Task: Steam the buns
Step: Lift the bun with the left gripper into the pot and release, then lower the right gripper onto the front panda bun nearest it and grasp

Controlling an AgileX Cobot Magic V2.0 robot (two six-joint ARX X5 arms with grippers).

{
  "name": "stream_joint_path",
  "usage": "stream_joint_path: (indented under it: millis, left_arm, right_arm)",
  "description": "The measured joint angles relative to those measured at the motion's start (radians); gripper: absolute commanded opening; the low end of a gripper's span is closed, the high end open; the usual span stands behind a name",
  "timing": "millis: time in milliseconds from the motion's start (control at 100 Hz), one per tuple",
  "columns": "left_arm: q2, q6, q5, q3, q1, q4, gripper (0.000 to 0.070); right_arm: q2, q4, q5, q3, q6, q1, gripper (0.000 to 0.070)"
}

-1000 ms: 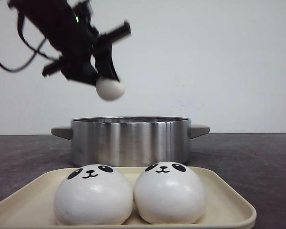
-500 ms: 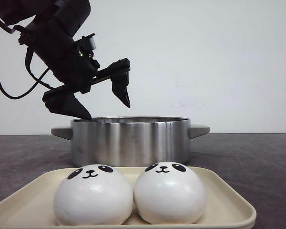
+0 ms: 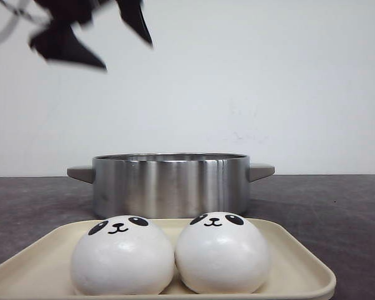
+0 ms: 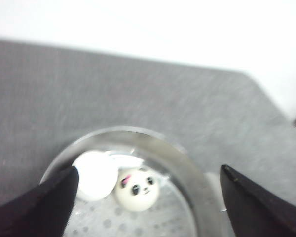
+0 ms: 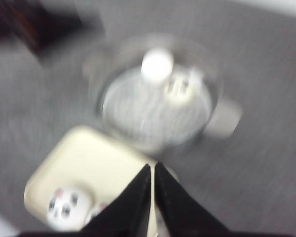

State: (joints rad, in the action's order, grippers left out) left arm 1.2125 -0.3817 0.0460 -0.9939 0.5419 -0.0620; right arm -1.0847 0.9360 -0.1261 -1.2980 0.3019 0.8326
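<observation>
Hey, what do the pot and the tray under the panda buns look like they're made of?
The pot looks like brushed stainless steel: silvery, with vertical streaked reflections on its wall. The tray looks like matte cream plastic or melamine, judging by its dull even color and rounded rim, though ceramic can't be ruled out.

No words, numbers, brand marks or labels can be read anywhere; the only markings are the painted panda faces on the buns (image 3: 169, 256), and they carry no letters
</observation>
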Motion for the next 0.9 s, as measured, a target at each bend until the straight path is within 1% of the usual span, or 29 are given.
stream_joint_path:
  millis: [90,140,180,270,300,320,440,550,710,730,760,780,800,840,860,880,900]
  left_arm:
    - [-0.101,0.000,0.000,0.000,0.008,-0.074,0.0510]
    - [-0.154,0.000,0.000,0.000,0.013,-0.117,0.0510]
    - [-0.194,0.000,0.000,0.000,0.016,-0.152,0.0510]
    - [-0.268,0.000,0.000,0.000,0.024,-0.231,0.0510]
    - [-0.287,0.000,0.000,0.000,0.025,-0.254,0.0510]
    - [-0.298,0.000,0.000,0.000,0.026,-0.269,0.0511]
    - [-0.345,0.000,0.000,0.000,0.026,-0.310,0.0510]
    - [-0.360,0.000,0.000,0.000,0.026,-0.313,0.0511]
    - [-0.358,0.000,0.000,0.000,0.026,-0.330,0.0510]
    - [-0.358,0.000,0.000,0.000,0.026,-0.331,0.0510]
    - [-0.357,0.000,0.000,0.000,0.026,-0.330,0.0510]
    - [-0.357,0.000,0.000,0.000,0.026,-0.330,0.0510]
    - [-0.357,0.000,0.000,0.000,0.026,-0.331,0.0510]
    - [-0.356,0.000,0.000,0.000,0.027,-0.330,0.0510]
    - [-0.356,0.000,0.000,0.000,0.027,-0.331,0.0510]
    - [-0.356,0.000,0.000,0.000,0.027,-0.331,0.0511]
    - [-0.356,0.000,0.000,0.000,0.027,-0.331,0.0510]
  right_arm:
    - [-0.006,-0.075,0.053,0.140,0.060,0.027,0.0005]
    - [-0.013,-0.131,0.080,0.219,0.100,0.046,0.0037]
    - [-0.023,-0.172,0.101,0.276,0.131,0.061,0.0124]
    - [-0.058,-0.234,0.128,0.370,0.195,0.093,0.0392]
    - [-0.075,-0.242,0.134,0.388,0.211,0.102,0.0441]
    - [-0.086,-0.244,0.136,0.395,0.220,0.107,0.0450]
    - [-0.166,-0.259,0.142,0.399,0.250,0.131,0.0449]
    - [-0.250,-0.281,0.160,0.399,0.254,0.135,0.0448]
    - [-0.379,-0.311,0.160,0.399,0.254,0.135,0.0447]
    - [-0.394,-0.318,0.161,0.399,0.255,0.135,0.0437]
    - [-0.413,-0.330,0.167,0.399,0.256,0.135,0.0383]
    - [-0.423,-0.339,0.172,0.399,0.256,0.135,0.0314]
    - [-0.432,-0.346,0.175,0.397,0.257,0.135,0.0223]
    - [-0.446,-0.359,0.174,0.392,0.257,0.135,0.0000]
    - [-0.451,-0.362,0.174,0.390,0.257,0.136,0.0000]
    - [-0.454,-0.365,0.173,0.389,0.257,0.136,0.0020]
    - [-0.456,-0.369,0.172,0.389,0.257,0.137,0.0013]
